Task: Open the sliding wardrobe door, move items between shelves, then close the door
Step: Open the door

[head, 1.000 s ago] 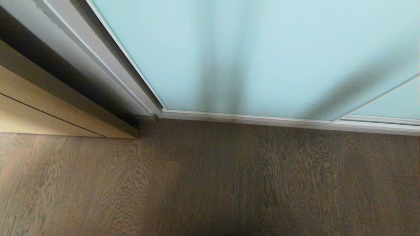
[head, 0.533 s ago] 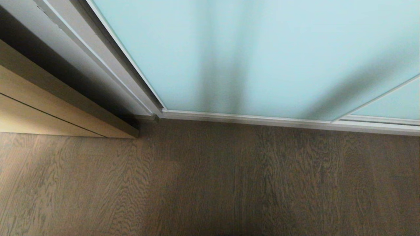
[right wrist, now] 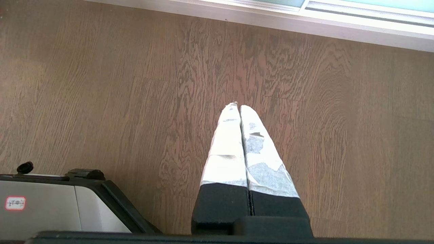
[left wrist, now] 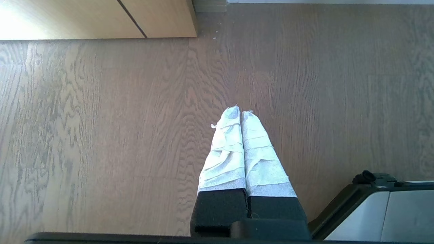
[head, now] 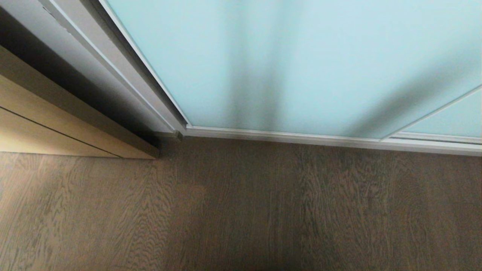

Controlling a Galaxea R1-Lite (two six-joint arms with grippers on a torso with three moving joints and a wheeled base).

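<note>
Hanging parked over the floor [left wrist: 101, 135], the left claw [left wrist: 241, 113] and right claw [right wrist: 239, 106] are pinched closed, empty, since the sliding wardrobe door [head: 282, 56] is unopened.

— What's underfoot here?
— A grey-brown wood-grain floor [head: 263, 210], boards running toward the wardrobe.
— What stands on it?
— The silver bottom rail [head: 320, 140] of the frosted sliding door meets it along the far edge, a tan wooden panel [head: 56, 131] sits at the left, and the robot's base [right wrist: 51, 206] rests nearer.
</note>
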